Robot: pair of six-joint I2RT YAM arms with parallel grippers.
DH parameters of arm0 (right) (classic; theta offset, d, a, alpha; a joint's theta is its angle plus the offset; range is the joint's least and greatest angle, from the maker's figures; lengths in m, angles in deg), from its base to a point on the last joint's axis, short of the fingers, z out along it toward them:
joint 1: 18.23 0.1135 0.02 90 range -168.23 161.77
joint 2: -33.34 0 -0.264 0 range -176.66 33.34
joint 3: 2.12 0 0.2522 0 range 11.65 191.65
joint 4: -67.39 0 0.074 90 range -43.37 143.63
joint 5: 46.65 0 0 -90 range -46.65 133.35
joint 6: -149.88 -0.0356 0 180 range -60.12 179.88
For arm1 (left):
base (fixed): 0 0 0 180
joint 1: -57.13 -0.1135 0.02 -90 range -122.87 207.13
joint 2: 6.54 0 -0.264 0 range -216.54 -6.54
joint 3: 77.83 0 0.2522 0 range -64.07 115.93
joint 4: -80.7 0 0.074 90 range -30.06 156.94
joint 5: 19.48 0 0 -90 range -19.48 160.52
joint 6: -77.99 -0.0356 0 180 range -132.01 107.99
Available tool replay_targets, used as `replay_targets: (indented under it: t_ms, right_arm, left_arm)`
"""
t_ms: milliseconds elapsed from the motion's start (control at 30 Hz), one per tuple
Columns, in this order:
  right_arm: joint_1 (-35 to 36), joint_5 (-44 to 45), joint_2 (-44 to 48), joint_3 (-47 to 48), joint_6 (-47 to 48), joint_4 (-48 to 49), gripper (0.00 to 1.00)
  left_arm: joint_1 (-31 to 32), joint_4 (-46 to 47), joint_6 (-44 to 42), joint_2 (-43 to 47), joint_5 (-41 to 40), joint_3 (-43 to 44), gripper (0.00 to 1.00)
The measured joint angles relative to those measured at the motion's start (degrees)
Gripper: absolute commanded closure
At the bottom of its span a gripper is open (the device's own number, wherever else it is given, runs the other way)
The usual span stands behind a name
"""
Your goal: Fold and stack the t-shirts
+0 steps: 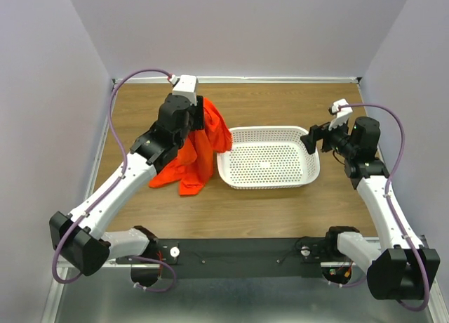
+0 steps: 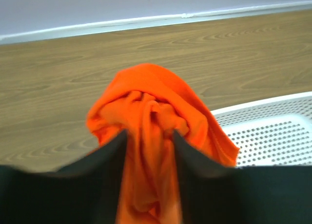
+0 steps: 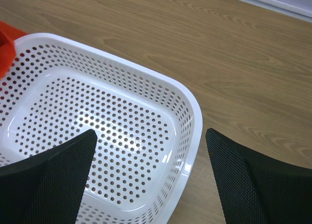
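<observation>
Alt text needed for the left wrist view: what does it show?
A bunched bright orange t-shirt fills the gap between the two dark fingers of the left gripper, above a wooden table. The corner of a white perforated basket shows at right.

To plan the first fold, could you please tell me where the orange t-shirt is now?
The orange t-shirt sits left of centre in the top view, bunched at the left gripper and trailing onto the table beside the white basket.

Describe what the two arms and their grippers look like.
The left arm and right arm: white links, black joints, a purple cable looping along each. The left gripper and right gripper: black fingers, mesh-textured on the right.
</observation>
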Motion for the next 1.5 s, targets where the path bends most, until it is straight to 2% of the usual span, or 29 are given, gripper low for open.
replay_targets:
  t_ms: [33,133,333,467,533,633,733,867,1000,1200,1333,1433,1500]
  right_arm:
    - [0.0,-0.26,-0.11,0.0,0.15,-0.13,0.0]
    - [0.0,-2.03,-0.74,0.04,1.4,-1.29,0.0]
    - [0.0,-7.56,-2.91,0.44,5.18,-4.24,0.0]
    - [0.0,-11.74,-6.27,2.19,11.1,-7.13,0.0]
    - [0.0,-14.43,-9.92,5.18,17.4,-10.4,0.0]
    - [0.35,-18.82,-18.03,12.39,33.09,-18.49,0.0]
    - [2.47,-19.21,-27.02,20.48,44.35,-24.98,0.0]
    - [5.88,-18.82,-37.92,29.55,53.24,-30.34,0.01]
    - [7.96,-18.18,-47.25,38.95,57.05,-32.98,0.05]
    - [11.32,-16.02,-58.42,50.07,58.58,-36.85,0.18]
    - [13.35,-15.13,-63.23,55.58,59.41,-41.33,0.39]
    - [14.82,-14.47,-66.69,60.11,60.98,-45.79,0.51]
    - [15.8,-13.38,-69.05,62.47,61.33,-48.89,0.55]
  left_arm:
    - [-0.09,0.37,0.72,-0.13,0.0,-0.13,0.25]
    - [-1.22,1.14,1.22,-0.17,-0.22,-0.81,0.21]
    - [-3.72,0.96,0.31,2.97,-2.45,-4.07,0.2]
    - [-3.82,2.27,-3.3,10.8,-2.08,-9.22,0.2]
    - [-3.82,4.17,-4.98,15.26,-1.6,-12.94,0.19]
    - [-3.82,6.64,-6.49,20.65,-0.68,-18.25,0.19]
    - [-3.82,7.58,-7.08,24.55,-0.2,-22.01,0.18]
    - [-3.82,8.85,-7.21,27.93,-0.07,-24.02,0.18]
    - [-3.82,10.25,-7.23,30.27,0.57,-24.87,0.18]
    - [-3.85,10.97,-7.28,30.29,0.59,-24.87,0.18]
    - [-3.85,11.1,-7.3,31.43,0.55,-24.87,0.18]
    - [-3.85,11.28,-7.32,32.46,0.55,-24.87,0.18]
    - [-3.85,11.32,-7.41,32.76,0.55,-24.87,0.18]
